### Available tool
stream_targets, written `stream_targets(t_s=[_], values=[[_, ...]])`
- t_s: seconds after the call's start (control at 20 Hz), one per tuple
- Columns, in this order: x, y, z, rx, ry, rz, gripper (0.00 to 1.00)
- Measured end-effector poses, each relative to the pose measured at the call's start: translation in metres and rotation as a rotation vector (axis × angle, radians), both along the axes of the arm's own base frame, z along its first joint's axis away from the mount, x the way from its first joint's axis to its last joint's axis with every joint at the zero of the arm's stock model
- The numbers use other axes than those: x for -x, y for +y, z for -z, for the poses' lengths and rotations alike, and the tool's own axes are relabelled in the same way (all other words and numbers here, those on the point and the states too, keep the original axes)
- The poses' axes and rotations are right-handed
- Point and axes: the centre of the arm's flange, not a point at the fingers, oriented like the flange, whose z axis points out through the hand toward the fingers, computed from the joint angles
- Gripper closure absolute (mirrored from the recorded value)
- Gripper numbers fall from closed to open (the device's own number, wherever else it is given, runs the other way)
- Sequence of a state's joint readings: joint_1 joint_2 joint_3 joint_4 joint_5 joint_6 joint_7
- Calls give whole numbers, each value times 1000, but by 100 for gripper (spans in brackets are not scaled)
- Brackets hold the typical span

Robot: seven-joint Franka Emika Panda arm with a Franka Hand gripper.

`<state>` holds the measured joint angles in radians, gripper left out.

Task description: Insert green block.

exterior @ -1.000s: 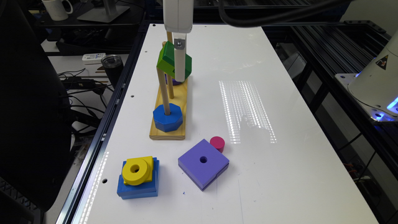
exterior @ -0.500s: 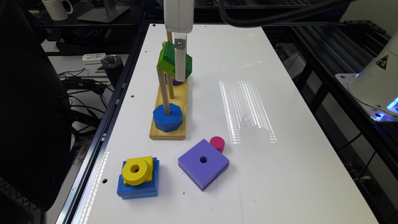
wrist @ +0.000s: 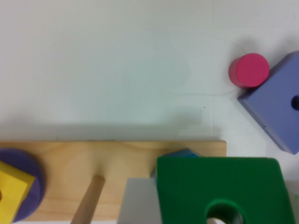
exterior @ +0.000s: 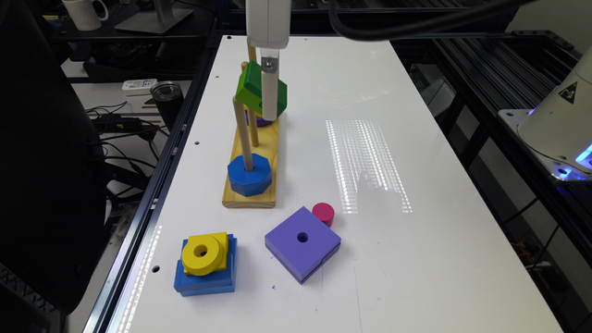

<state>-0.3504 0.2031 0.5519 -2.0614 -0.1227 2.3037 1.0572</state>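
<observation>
The exterior view looked down the white table (exterior: 416, 259) from high at one end, fairly far; the wrist view pointed straight down, close. Both caught the wooden peg base (exterior: 273, 152) (wrist: 112, 158) and purple square block (exterior: 303, 243) (wrist: 275, 107)

Bright overhead light; striped glare patch on the white table (exterior: 365, 162) in the exterior view, surroundings dim at both edges. Soft shadows beside the blocks. Wrist view soft overall, green block (wrist: 224, 191) up close blurry, faint shadow band along the wooden base (wrist: 112, 158).
</observation>
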Motion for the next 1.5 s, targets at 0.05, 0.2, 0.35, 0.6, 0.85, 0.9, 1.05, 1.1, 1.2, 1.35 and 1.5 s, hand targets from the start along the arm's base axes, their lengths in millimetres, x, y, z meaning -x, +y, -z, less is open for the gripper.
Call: stream_targets(t_s=[0.05, 0.2, 0.35, 0.6, 0.85, 0.9, 1.05, 1.1, 1.2, 1.35, 1.5], values=[[1, 0, -4, 3, -1, 1, 100], [3, 1, -13, 9, -6, 2, 100], [5, 2, -19, 12, -7, 5, 100], [5, 2, -19, 12, -8, 5, 100], [5, 2, -19, 13, -6, 5, 100], [5, 2, -19, 13, -5, 5, 100], [7, 3, -18, 14, -2, 3, 100], [8, 3, -18, 15, -1, 3, 100], [9, 3, -18, 16, -1, 3, 100], [8, 2, -18, 15, -4, 4, 100], [7, 2, -20, 14, -8, 6, 100]])
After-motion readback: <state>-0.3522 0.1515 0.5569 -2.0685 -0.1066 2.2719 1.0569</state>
